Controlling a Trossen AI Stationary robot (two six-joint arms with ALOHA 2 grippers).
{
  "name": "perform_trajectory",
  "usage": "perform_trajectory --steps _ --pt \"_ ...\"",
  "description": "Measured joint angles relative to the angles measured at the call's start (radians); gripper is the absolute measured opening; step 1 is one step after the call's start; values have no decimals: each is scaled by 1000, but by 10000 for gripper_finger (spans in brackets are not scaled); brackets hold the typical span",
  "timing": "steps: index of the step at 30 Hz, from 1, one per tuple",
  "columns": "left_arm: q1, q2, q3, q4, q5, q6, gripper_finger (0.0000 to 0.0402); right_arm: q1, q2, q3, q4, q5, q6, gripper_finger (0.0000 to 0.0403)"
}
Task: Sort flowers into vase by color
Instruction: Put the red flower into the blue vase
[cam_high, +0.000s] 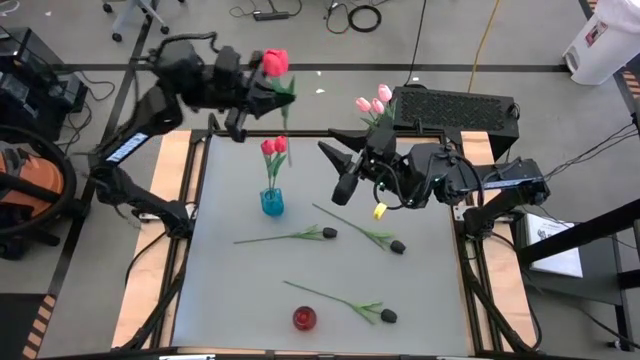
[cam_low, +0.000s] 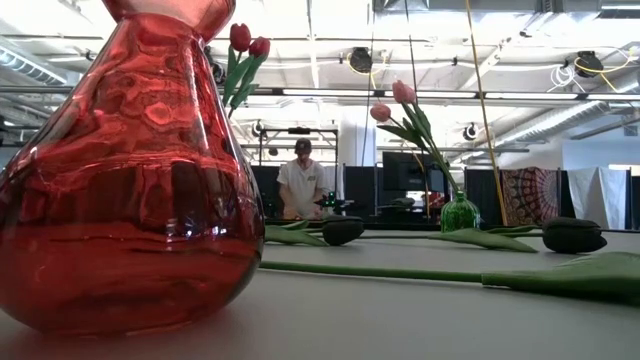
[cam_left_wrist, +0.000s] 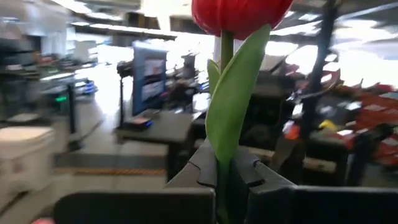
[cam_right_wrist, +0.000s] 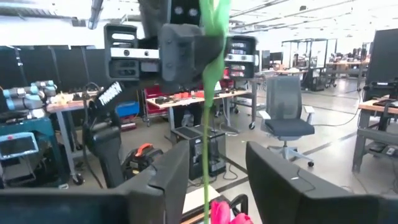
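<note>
The left gripper (cam_high: 262, 88) is closed on the stem of a red tulip (cam_high: 275, 62), above the far left edge of the table (cam_high: 420, 290), behind the blue vase (cam_high: 271, 202). In the left wrist view the stem and a green leaf are pinched between the fingers (cam_left_wrist: 205, 168), with the bud straight above them.

This tulip seems to go in the blue vase, where two red tulips (cam_high: 274, 146) already stand. To do it well, I think the left arm should bring the stem end right over the vase mouth, keep the flower upright, and lower it beside the two stems without pushing them.

To the right of the blue vase, the right gripper (cam_high: 345, 165) hangs with its fingers apart and holds nothing; the right wrist view shows the stem passing free between them. It is near the path, so it should stay back.

Farther right of the blue vase, pink tulips (cam_high: 372, 104) stand in a green vase (cam_low: 460, 212). Three black tulips (cam_high: 330, 233) lie on the table in front of the blue vase, with a red vase (cam_high: 304, 318) at the near edge.
</note>
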Motion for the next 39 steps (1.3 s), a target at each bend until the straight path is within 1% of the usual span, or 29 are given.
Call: perform_trajectory --steps 5,9,13,20,23,25,27,30,35,39 --pt "0 -103 0 -173 -137 88 5 -7 -19 0 1 3 -14 157" --pt "0 -177 0 -274 -221 119 5 -15 -36 0 -1 23 -23 157" --pt "0 -257 0 -391 -305 131 5 -17 -72 0 -4 37 -79 157" --pt "0 -392 0 -576 -489 161 5 -18 -144 0 -38 127 -198 157" --pt "0 -446 0 -621 -554 167 5 -18 -186 0 -121 205 -225 157" --pt "0 -480 0 -650 -601 168 5 -18 -216 0 -220 259 -215 157" --pt "0 -514 1 -688 -651 168 5 -18 -245 0 -336 309 -166 157" --pt "0 -564 2 -760 -731 143 5 -18 -288 0 -528 366 -34 157" --pt "0 -656 -24 -799 -801 132 8 -18 -344 0 -856 377 261 157" --pt "0 -728 -64 -805 -845 138 9 -18 -366 0 -1054 377 432 157"
